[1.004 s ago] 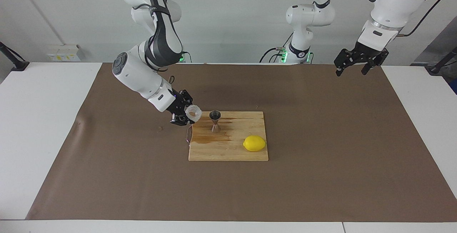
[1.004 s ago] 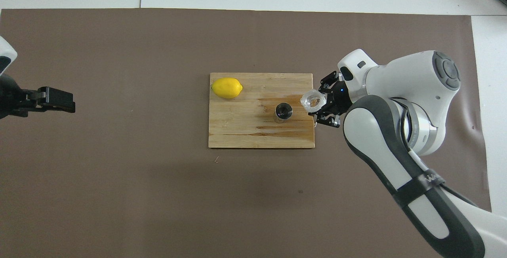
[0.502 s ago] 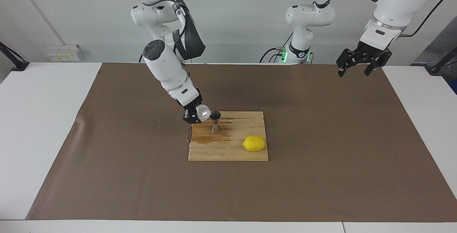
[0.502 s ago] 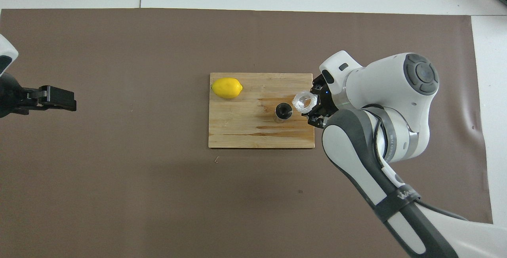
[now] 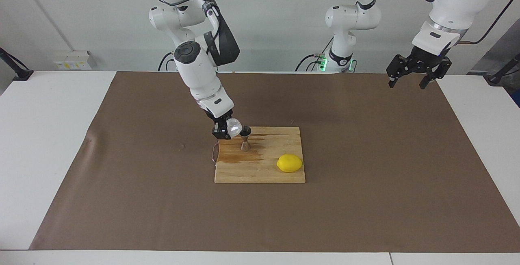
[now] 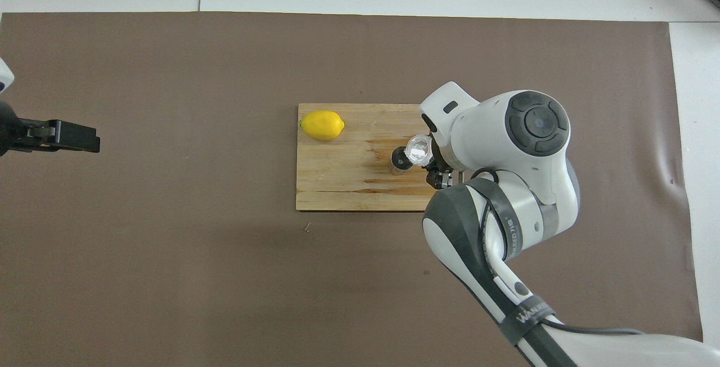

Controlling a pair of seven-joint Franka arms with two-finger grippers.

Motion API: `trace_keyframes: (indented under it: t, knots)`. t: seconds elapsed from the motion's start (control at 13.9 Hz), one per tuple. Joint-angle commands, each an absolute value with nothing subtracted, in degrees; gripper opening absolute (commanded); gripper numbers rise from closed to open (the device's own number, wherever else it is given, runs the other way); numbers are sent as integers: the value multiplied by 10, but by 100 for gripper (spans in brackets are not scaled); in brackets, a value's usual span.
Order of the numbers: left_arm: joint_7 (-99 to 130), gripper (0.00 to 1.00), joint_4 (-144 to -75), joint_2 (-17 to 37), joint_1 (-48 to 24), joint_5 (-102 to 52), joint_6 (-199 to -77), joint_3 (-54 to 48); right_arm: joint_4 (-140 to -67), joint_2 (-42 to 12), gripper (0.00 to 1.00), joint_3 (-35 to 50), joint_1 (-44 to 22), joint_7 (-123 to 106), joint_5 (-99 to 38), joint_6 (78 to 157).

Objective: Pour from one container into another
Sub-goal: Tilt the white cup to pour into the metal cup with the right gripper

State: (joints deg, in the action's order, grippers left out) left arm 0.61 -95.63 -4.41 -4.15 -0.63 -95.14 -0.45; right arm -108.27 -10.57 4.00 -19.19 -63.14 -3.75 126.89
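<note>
The small crinkled translucent plastic cup (image 5: 234, 127) is pinched in the right gripper (image 5: 224, 130) and tipped over the upright steel hourglass jigger (image 5: 245, 138) on the wooden cutting board (image 5: 264, 171), presumably so its contents fall into the upper cone, while the left gripper (image 5: 412, 80) (jaws spread, waiting) is kept well away from the board, holding nothing.

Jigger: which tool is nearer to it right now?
Right. The right tool holds the cup tipped at the jigger; the left tool waits, open, over the mat's side.
</note>
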Motion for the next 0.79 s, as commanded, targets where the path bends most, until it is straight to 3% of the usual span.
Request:
trace_keyframes:
  t: [0.0, 0.72]
  knots:
    - [11, 100, -974, -58, -46, 1, -964, -4, -1085, -96, 20, 41, -192, -616, -11, 1265]
    - [14, 100, -974, -58, -44, 1, -962, -6, -1092, -66, 20, 42, -213, -543, 85, 1239]
